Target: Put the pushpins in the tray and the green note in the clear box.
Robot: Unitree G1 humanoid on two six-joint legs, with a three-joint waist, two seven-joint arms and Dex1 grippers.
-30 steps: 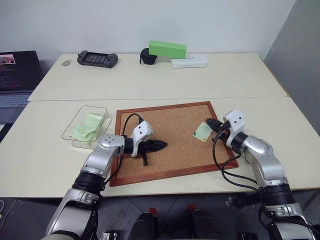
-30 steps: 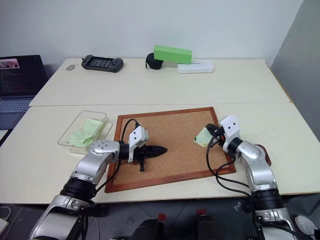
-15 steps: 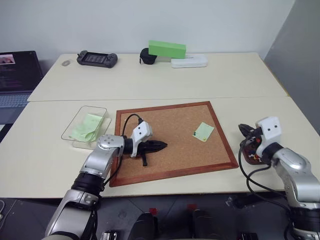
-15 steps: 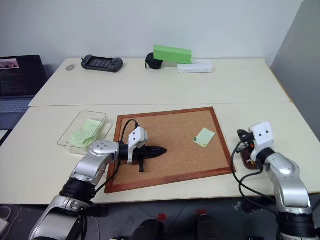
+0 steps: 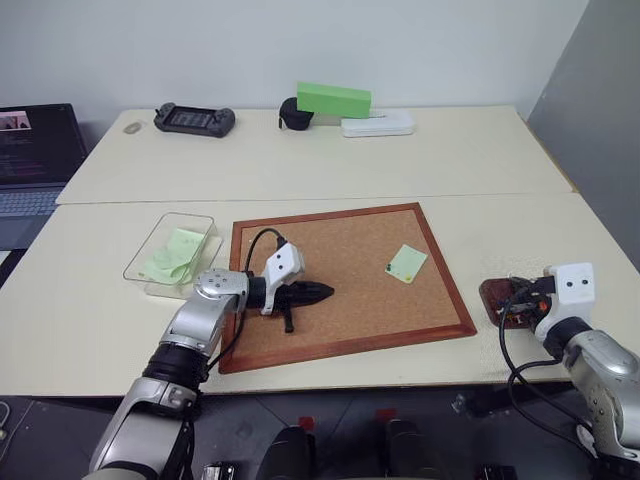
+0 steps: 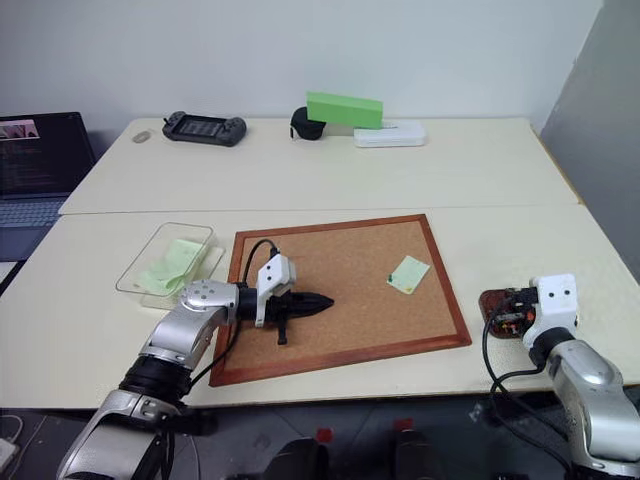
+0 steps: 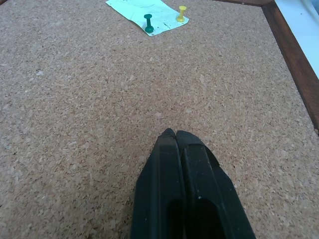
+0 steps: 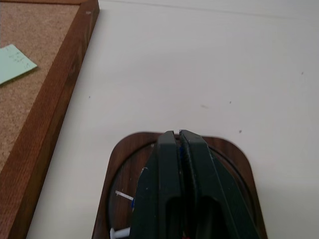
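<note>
The pale green note lies on the corkboard, held by a green pushpin and a yellow pushpin. My left gripper is shut with nothing in it. It hovers low over the middle of the board and points toward the note. Right of the board sits the reddish-brown tray. My right gripper is over it with its fingers pressed together. A thin blue sliver shows at their seam, and I cannot tell what it is. White pins lie in the tray. The clear box, left of the board, holds green notes.
At the far side of the table are a game controller, a black object, a bright green block and a white case. A laptop stands at the far left. The table's right edge is to the right of the tray.
My right gripper has left the note and swung right and back, off the corkboard, to above the tray. The note has settled flat. The left arm has not moved.
</note>
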